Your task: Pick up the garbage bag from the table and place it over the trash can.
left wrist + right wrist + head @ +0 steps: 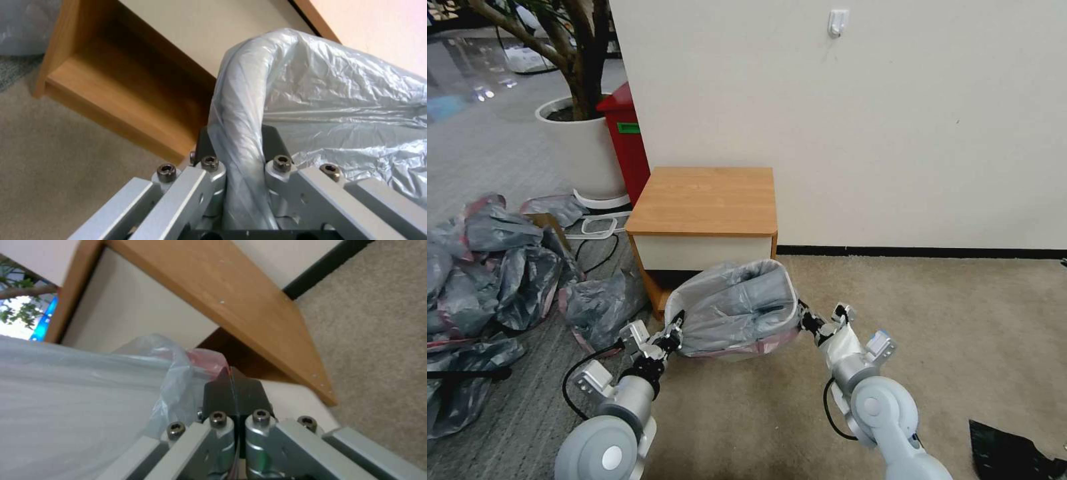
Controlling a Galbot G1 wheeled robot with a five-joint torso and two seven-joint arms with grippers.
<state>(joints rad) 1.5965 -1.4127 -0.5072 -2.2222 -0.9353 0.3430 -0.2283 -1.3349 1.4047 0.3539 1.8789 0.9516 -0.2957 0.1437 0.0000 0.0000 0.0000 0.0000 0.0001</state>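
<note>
Head view: the garbage bag (737, 310) is stretched open between the two arms, its mouth spread over the trash can (740, 353), which sits on the carpet just in front of the desk (704, 200). The can is almost wholly covered; only a pale strip of it shows under the bag's pink-red band at the near side.

The left pincer (675, 331) holds the bag's left edge and the right pincer (805, 319) its right edge, so the bag's long axis runs left to right between them, tilted up toward the far side.

In the left wrist view the left pincer (242, 156) is narrow, clamped over a plastic-wrapped rolled edge. In the right wrist view the right pincer (234, 390) is pressed fully together on a thin fold of the bag's film (89, 400) beside the pink band.

The bag seems nearly seated. What matters next, I judge, is letting go with the right pincer. Both arms are close, one on each side of the rim.
</note>
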